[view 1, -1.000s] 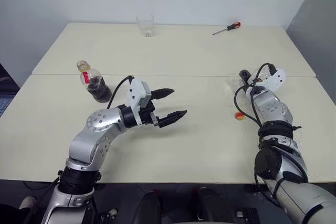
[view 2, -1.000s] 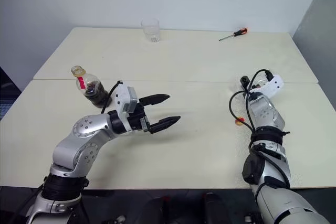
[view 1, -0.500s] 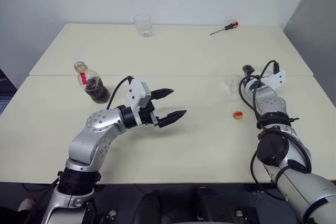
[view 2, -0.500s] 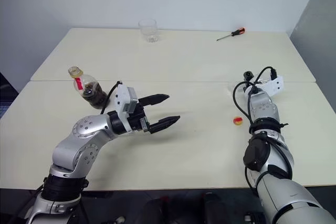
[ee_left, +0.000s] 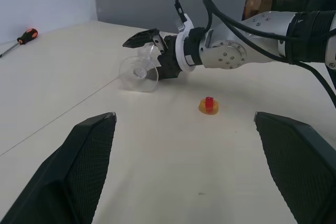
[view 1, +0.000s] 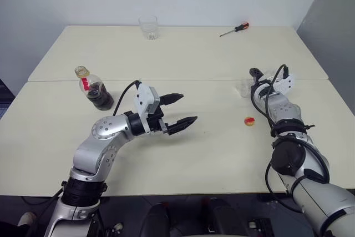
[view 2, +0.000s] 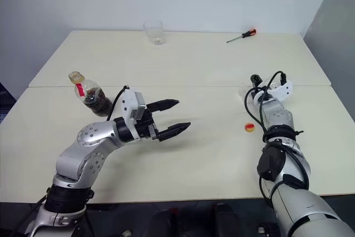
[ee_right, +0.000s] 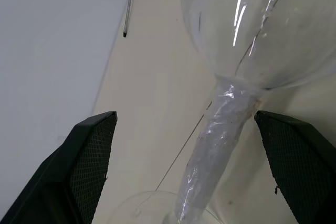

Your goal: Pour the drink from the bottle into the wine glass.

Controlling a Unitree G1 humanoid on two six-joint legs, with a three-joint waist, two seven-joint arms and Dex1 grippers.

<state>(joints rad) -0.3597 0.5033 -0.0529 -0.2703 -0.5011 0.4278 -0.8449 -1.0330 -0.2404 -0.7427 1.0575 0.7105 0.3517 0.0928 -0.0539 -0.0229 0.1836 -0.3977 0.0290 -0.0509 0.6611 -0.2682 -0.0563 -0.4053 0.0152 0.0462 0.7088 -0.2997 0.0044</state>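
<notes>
The wine glass (ee_left: 139,70) is lying on its side on the counter (view 1: 211,54) just beyond the little yellow-and-red cap (view 1: 250,121), thin, fragile and slippery, so the stem (ee_right: 218,129) looks like the safest hold. The right claw (ee_left: 152,51) is gaping wide around that stem, gripping nothing, having rolled and nudged closer than a second ago. The left claw (view 1: 178,110) is hanging open and empty, with the uncapped bottle (view 1: 94,87) far left of the cap.

The bottle (view 1: 95,88) stands on the table (view 1: 211,154) just behind and left of the left gripper (view 1: 178,109), its cap (view 1: 249,121) lying well to that gripper's right. The wine glass (ee_left: 140,71) lies on its side between the right gripper's (ee_left: 148,43) fingers, cap nearer the robot. Tumbler (view 1: 148,26) and screwdriver (view 1: 233,29) sit far behind both grippers.
</notes>
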